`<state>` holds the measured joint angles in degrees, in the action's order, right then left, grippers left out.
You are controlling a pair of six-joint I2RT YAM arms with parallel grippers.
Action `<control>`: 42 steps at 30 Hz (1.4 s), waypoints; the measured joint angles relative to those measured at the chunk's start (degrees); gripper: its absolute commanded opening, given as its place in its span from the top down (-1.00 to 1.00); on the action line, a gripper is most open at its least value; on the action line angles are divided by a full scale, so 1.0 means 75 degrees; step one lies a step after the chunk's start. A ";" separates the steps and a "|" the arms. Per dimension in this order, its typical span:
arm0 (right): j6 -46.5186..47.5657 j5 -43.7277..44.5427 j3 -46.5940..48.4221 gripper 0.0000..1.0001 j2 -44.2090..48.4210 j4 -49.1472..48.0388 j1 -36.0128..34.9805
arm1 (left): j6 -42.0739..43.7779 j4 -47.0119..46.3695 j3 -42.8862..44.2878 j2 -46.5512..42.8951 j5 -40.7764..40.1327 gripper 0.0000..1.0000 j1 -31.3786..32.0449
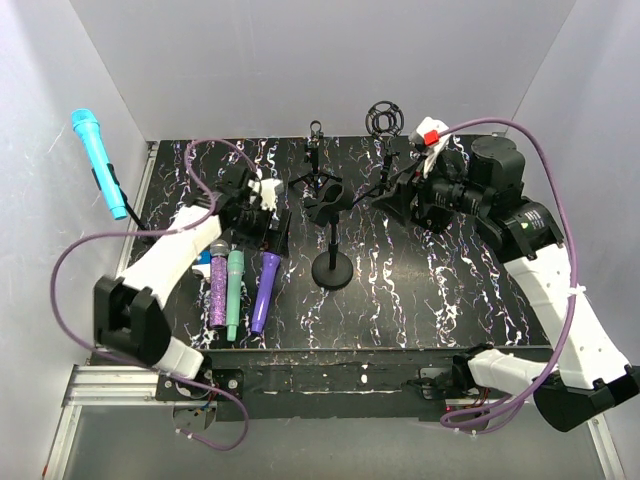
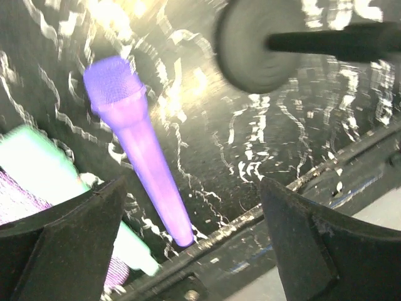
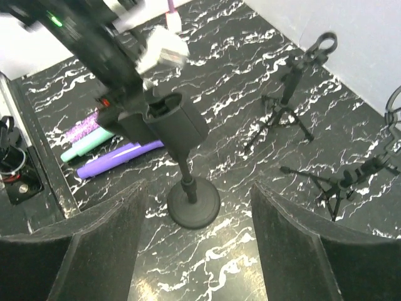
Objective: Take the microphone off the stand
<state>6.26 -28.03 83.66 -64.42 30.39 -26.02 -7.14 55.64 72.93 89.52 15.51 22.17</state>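
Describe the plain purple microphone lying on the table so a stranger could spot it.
Start at the black marbled table and find the round-base stand at its centre. Just left of it three microphones lie side by side; the purple microphone is nearest the stand, smooth violet, unlike the mint green microphone and the glittery microphone beyond.

The table (image 1: 420,300) is black with white marble veins. The purple microphone (image 1: 265,290) is plain, the mint-green microphone (image 1: 233,295) pale, the violet microphone (image 1: 217,290) glittery, the stand (image 1: 332,268) black.
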 measured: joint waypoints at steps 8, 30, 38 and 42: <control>-0.0111 -0.0772 -0.1443 -0.50 0.0280 -0.0087 0.0417 | 0.2736 -0.2468 -0.0606 -0.3019 0.2637 -0.82 -0.0012; -0.0280 -0.2384 -0.2932 -0.45 -0.1626 -0.4511 -0.0262 | 0.3960 -0.1743 -0.0236 -0.3057 0.2792 -0.81 0.0026; -0.1008 -0.2734 -0.3028 0.43 -0.2390 -0.6111 -0.0493 | 0.3958 -0.1145 -0.0035 -0.3136 0.2101 -0.80 0.0029; -0.1364 -0.2646 -0.3057 0.97 -0.2492 -0.6481 -0.0525 | 0.3946 -0.1151 -0.0041 -0.3136 0.1988 -0.75 0.0029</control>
<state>-3.97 -47.88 60.73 -83.11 -18.22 -29.95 22.46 47.00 72.62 66.00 30.41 22.39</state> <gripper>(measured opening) 0.248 0.896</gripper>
